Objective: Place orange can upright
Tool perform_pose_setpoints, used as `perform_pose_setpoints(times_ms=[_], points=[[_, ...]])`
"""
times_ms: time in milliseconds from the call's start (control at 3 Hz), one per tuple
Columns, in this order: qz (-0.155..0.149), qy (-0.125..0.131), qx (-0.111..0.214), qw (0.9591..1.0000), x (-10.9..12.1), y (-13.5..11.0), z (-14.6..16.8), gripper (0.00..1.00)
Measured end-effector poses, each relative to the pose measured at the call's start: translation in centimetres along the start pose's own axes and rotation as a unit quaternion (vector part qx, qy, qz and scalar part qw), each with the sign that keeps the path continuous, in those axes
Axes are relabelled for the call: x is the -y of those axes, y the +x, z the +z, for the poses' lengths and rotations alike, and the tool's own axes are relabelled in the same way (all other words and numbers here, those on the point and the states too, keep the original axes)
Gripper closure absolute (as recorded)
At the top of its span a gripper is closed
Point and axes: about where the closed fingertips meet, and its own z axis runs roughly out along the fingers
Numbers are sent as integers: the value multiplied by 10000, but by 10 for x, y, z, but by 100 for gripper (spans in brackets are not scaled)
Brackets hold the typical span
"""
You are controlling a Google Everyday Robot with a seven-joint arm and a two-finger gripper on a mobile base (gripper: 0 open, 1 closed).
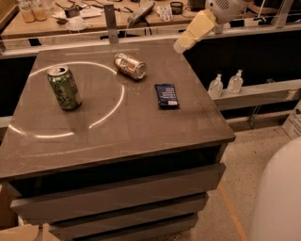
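Note:
The orange can (130,66) lies on its side near the far middle of the brown table top (117,136); it has an orange-tan label and silver ends. My gripper (182,44) hangs in the air at the upper right, above the table's far right corner. It is to the right of the orange can and apart from it, touching nothing.
A green patterned can (64,88) stands upright at the left. A flat dark blue packet (167,95) lies right of centre. A white ring of light crosses the table. Two small bottles (225,84) stand on a low ledge to the right. A cluttered counter (94,14) runs behind.

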Motion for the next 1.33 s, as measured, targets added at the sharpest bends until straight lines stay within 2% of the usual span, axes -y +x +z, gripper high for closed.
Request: perform_pose_setpoints(times_ms=[333,667,1000,1333], points=[[622,205,173,9977,1,-40,33,0],[978,231,71,9949,-5,-75,76,0],[981,64,-156,9950,-18,-101,121,0],[900,-105,-432,9949,-29,-116,163,0]])
